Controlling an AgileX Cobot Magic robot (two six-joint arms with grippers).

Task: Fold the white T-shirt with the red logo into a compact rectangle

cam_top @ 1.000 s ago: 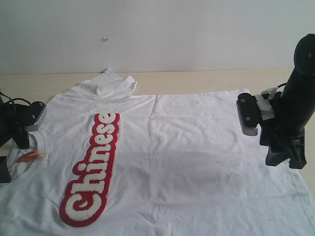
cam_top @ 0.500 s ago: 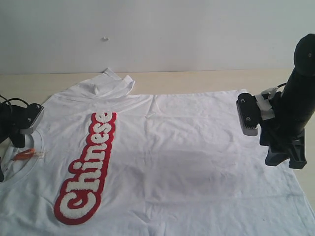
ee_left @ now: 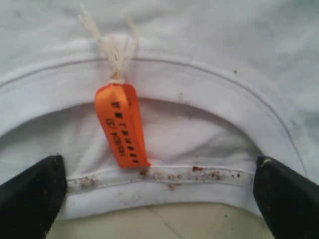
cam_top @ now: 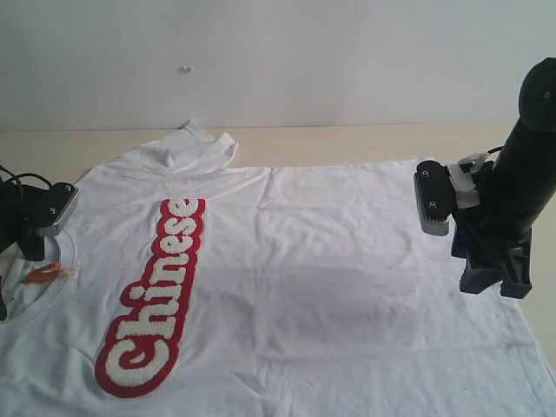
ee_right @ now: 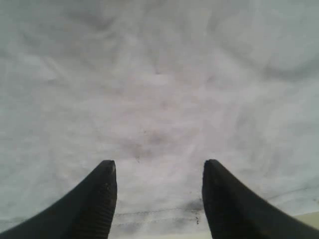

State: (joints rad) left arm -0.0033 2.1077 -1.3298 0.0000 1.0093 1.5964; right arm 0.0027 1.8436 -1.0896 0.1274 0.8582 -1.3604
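Observation:
The white T-shirt (cam_top: 330, 287) lies spread flat on the table, its chest facing up. The red logo (cam_top: 155, 300) runs along its left part. My left gripper (cam_top: 16, 276) is at the collar (ee_left: 199, 175), open wide, one fingertip at each side of the ribbed edge beside the orange neck tag (ee_left: 122, 124). My right gripper (cam_top: 495, 276) stands over the shirt's right side near the hem (ee_right: 164, 215), fingers (ee_right: 99, 199) apart with only flat cloth under them.
The pale wooden table (cam_top: 365, 139) shows behind the shirt and as a strip below the collar (ee_left: 164, 224). One sleeve (cam_top: 198, 149) lies crumpled at the back left. A white wall rises behind the table.
The shirt, logo and tag slid a little to the left and the left gripper shifted with them. The right arm edged slightly left. Both grippers kept their openings.

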